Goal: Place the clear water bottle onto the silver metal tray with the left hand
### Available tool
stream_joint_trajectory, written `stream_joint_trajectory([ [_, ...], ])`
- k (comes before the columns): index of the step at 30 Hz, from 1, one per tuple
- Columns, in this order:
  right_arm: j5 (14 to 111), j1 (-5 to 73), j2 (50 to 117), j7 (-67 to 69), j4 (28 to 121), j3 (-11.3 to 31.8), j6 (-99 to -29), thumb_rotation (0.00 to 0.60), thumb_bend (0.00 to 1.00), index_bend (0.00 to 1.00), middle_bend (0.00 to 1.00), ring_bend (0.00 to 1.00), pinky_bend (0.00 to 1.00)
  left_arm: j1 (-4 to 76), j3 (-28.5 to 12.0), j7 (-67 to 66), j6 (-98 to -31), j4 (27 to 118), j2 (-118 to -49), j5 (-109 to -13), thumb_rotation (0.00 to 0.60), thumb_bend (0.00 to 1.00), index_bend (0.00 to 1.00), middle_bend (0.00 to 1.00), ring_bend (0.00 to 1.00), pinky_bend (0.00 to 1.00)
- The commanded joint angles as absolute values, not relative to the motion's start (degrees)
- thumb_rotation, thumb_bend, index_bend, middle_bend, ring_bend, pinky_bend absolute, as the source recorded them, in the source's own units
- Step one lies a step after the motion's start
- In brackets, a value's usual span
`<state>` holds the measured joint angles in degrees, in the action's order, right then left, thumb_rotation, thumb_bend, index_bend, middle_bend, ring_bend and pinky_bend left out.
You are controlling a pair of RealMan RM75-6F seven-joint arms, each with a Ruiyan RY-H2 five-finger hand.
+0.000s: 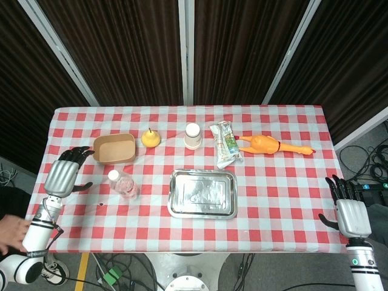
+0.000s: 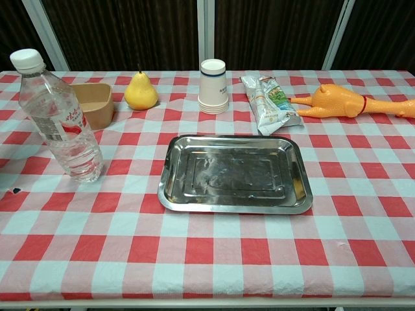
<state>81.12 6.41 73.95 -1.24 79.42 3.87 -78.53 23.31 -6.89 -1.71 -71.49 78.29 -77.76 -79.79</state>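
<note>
While my left hand (image 1: 62, 174) is hovering at the table's left edge with its fingers loosely spread and nothing in them, I am lining it up on the clear water bottle (image 1: 123, 183), which is standing upright just to its right, near but not touching. The chest view is showing the bottle (image 2: 59, 116) with its white cap on and only a little water low down, so I am judging it light and easy to tip. I am planning to come in from the side, wrapping the fingers around the body below the label rather than near the cap, and closing gently, since thin plastic is likely to buckle.

Beyond the bottle, the silver metal tray (image 1: 202, 193) is lying flat near the middle of the checked tablecloth (image 1: 279, 194), well apart from the bottle and bare inside. I am aiming to lift clear of the tray's raised rim before setting down upright on its flat floor.

Behind the bottle a brown bowl (image 1: 114, 148) is sitting close, so I am keeping my knuckles clear of it.

My right hand (image 1: 350, 212) is resting open at the far right edge, holding nothing.
</note>
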Motion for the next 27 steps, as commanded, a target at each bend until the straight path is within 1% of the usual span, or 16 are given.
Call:
stream_joint_trajectory([
  [1, 81.1, 6.4, 73.9, -1.3, 79.4, 3.9, -78.5, 0.6, 0.1, 0.0, 0.0, 0.0, 0.0, 23.3, -6.9, -1.7, -71.5, 78.3, -77.8, -79.7, 0.6, 0.12, 0.26, 0.25, 0.17, 0.22],
  [10, 81.1, 6.5, 73.9, -1.3, 79.5, 4.0, -78.5, 0.6, 0.1, 0.0, 0.0, 0.0, 0.0, 23.2, -7.1, -1.2, -71.4, 78.7, -77.3, -79.6, 0.6, 0.12, 0.26, 0.25, 0.17, 0.22],
  [19, 80.8, 6.4, 74.0, -0.9, 79.0, 4.1, -78.5, 0.6, 0.1, 0.0, 0.0, 0.0, 0.0, 22.2, -7.5, 4.0, -70.8, 79.7, -75.8, -77.9, 0.6, 0.12, 0.26, 0.25, 0.17, 0.22],
  [24, 81.2, 6.4, 74.0, -0.2, 78.8, 4.0, -78.7, 0.6, 0.1, 0.0, 0.0, 0.0, 0.0, 20.8, -6.1, 10.6, -69.5, 81.7, -73.6, -78.2, 0.6, 0.09, 0.25, 0.25, 0.17, 0.22],
  [27, 81.4, 6.4, 74.0, -0.1, 78.7, 3.9, -78.5, 0.6, 0.1, 0.0, 0.0, 0.0, 0.0, 19.8, -5.1, 19.0, -67.9, 84.3, -72.2, -78.6, 0.6, 0.06, 0.24, 0.25, 0.17, 0.22],
])
